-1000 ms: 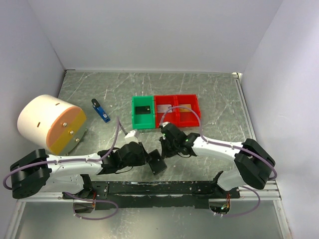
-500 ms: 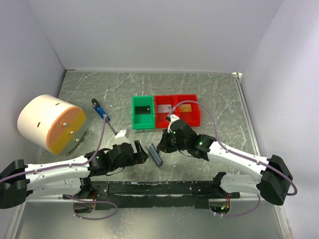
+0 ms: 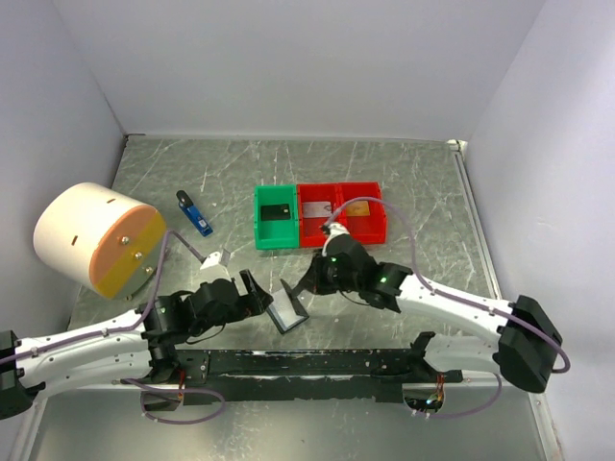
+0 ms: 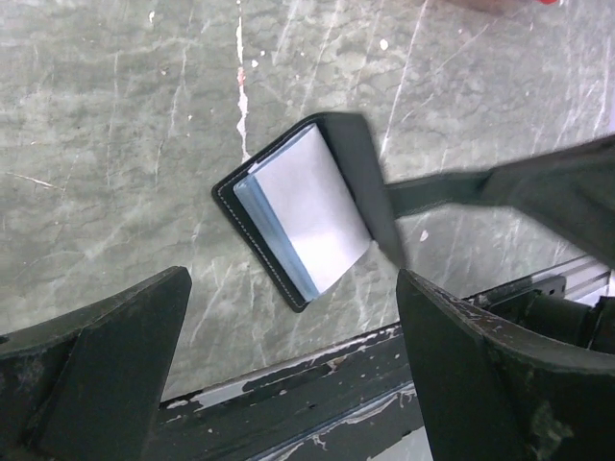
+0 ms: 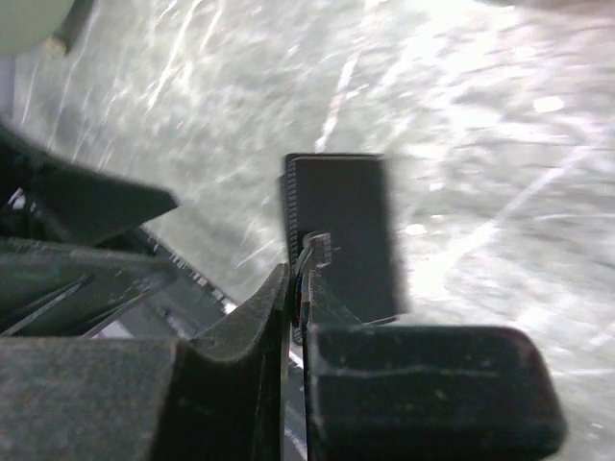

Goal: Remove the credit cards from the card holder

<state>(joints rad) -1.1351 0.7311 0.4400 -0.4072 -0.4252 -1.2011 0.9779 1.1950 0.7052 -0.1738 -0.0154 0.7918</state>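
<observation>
Card holder (image 3: 286, 310), open with its pale sleeve upward, on the table (image 3: 413, 182) at 6 o'clock from the green bin (image 3: 276, 217); right gripper (image 3: 309, 281) pinching its raised flap at 1 o'clock, left gripper (image 3: 255, 293) spread at 9 o'clock, apart from it.

One wallet (image 3: 288, 310). Three cards in view: one black card (image 3: 278, 212), one silver card (image 3: 316, 205), one orange-gold card (image 3: 357, 206). One green bin (image 3: 274, 241), two red bins (image 3: 317, 186) (image 3: 361, 185). One blue stick (image 3: 194, 214). One drum (image 3: 91, 235).
</observation>
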